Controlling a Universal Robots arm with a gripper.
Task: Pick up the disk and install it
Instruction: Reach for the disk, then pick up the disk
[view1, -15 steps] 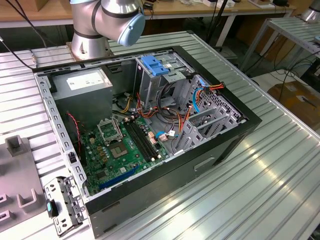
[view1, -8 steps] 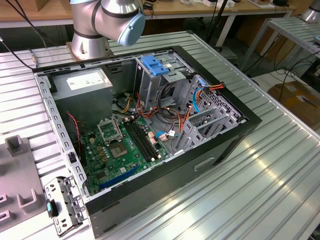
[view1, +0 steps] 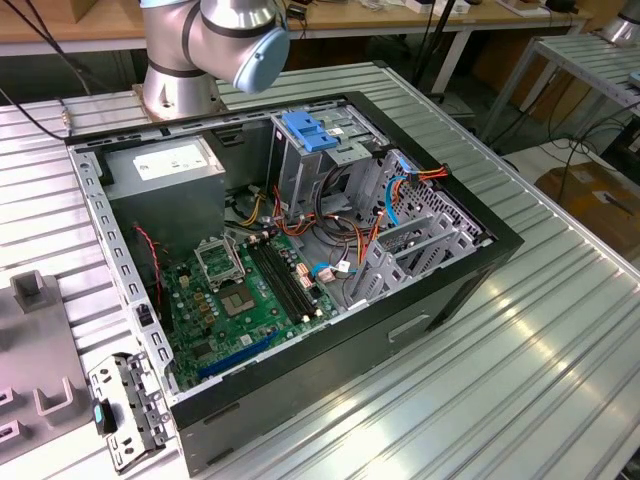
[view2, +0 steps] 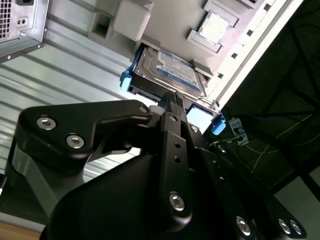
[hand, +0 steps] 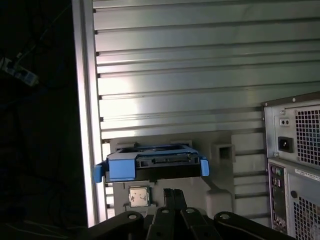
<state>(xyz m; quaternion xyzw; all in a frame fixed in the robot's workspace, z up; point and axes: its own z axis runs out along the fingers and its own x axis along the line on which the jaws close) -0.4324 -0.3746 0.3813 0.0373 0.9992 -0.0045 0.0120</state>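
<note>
The disk (view2: 167, 70) (hand: 150, 161) is a flat silver-grey drive with a white-and-blue label and blue side rails. It lies in a grey holder (hand: 220, 150) on the ribbed metal table. In both wrist views my black gripper (view2: 176, 97) (hand: 173, 191) hangs over the holder just short of the disk's connector edge. Its two fingers stand close together with nothing between them, and they look apart from the disk. The open computer case (view1: 300, 250) sits in the middle of the table, with a grey drive cage under a blue latch (view1: 310, 130) at its back.
A square chip (hand: 139, 196) (view2: 215, 25) rests in the same holder next to the disk. The case's rear panel (hand: 295, 160) stands close beside the holder. A metal bracket (view1: 125, 410) lies at the case's near corner. The table edge (hand: 82, 125) drops off into dark floor.
</note>
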